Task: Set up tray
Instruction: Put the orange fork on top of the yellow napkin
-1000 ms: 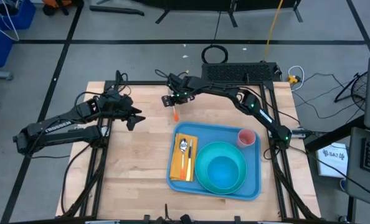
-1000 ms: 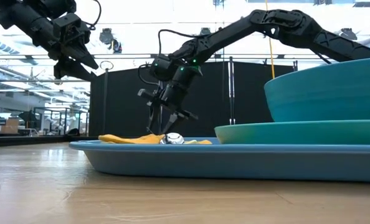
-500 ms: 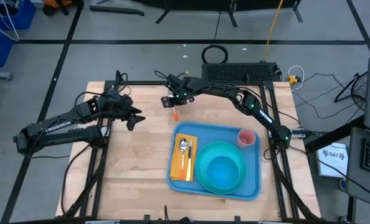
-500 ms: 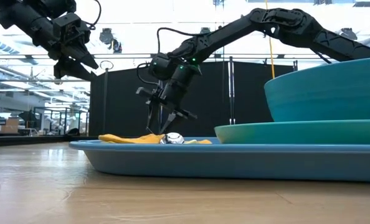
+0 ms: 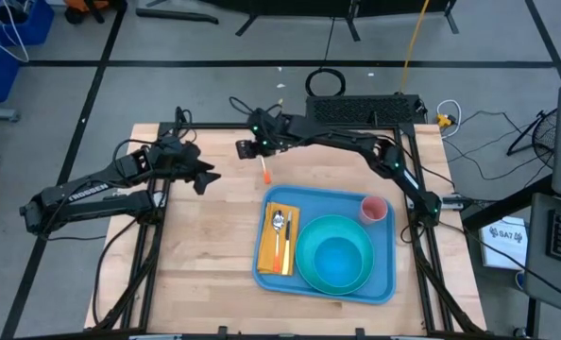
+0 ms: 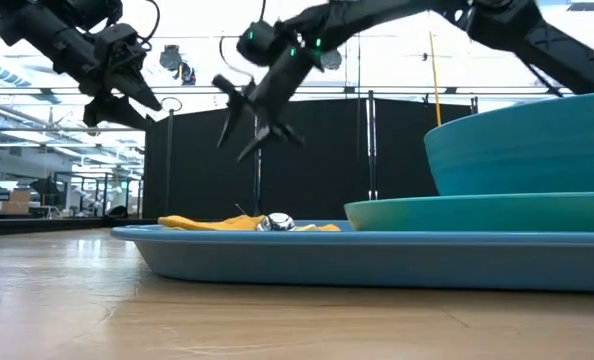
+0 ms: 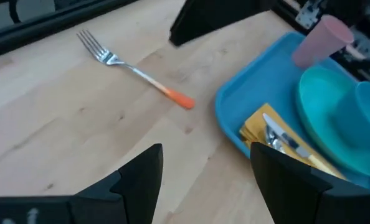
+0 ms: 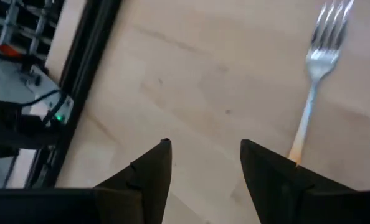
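The tray [image 5: 326, 247], already loaded, sits toward the counter's [image 5: 205, 255] front right corner. The fork [image 5: 263, 168] lies outside it near the far edge, under the right gripper [image 5: 244, 147], jaws spread empty. The left gripper [image 5: 208, 177] waits, jaws released.

The tray [image 5: 386, 267] is a large flat blue plastic rectangle with rounded corners and a raised rim. It lies flat on the desk [image 5: 205, 246], on the right half toward the near edge, long sides running left to right, slightly skewed.
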You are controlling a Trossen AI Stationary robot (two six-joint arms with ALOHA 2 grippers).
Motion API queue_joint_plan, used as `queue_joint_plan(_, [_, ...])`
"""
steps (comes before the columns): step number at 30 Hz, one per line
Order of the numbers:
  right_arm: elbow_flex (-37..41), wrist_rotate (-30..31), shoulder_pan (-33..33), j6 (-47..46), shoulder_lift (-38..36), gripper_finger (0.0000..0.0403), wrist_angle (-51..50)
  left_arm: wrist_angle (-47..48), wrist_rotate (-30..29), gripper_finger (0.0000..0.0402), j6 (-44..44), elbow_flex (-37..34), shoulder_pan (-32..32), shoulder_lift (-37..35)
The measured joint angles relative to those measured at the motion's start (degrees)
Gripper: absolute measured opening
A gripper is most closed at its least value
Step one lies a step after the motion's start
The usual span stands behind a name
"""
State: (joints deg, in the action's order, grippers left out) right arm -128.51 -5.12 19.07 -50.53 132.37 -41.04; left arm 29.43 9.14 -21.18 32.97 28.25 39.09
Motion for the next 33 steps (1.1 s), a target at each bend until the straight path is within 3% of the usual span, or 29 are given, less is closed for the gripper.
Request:
queue_joint_plan(5, [0.06,8.82,-3.58,5.30,-4.91,0.0180,-2.33,-4.05,0.91,0.0246,-9.37,0.00,0.34,3.29])
queue_joint_plan(10, [0.00,15.34,-7.65,12.52,-9.00,0.0180,-5.89,-12.93,1.68,0.0246,-20.44,0.00,0.81,12.13])
queue_joint_plan(15, [0.04,17.03,-10.33,17.51,-12.11,0.0180,-10.70,-25.11,5.09,0.0246,-31.21,1.82,0.43,23.57])
queue_joint_plan(19, [2.63,17.30,-12.44,18.78,-15.19,0.0180,-12.21,-21.62,2.49,0.0246,-32.58,9.00,-0.17,32.13])
queue_joint_plan(24, [12.00,18.03,-14.72,19.06,-22.17,0.0180,-7.98,-14.17,2.13,0.0246,-33.34,18.80,0.00,41.73])
queue_joint_plan(33, [39.51,20.46,-16.56,17.20,-41.81,0.0180,16.51,-8.12,4.23,0.0246,-34.86,28.19,2.29,54.32])
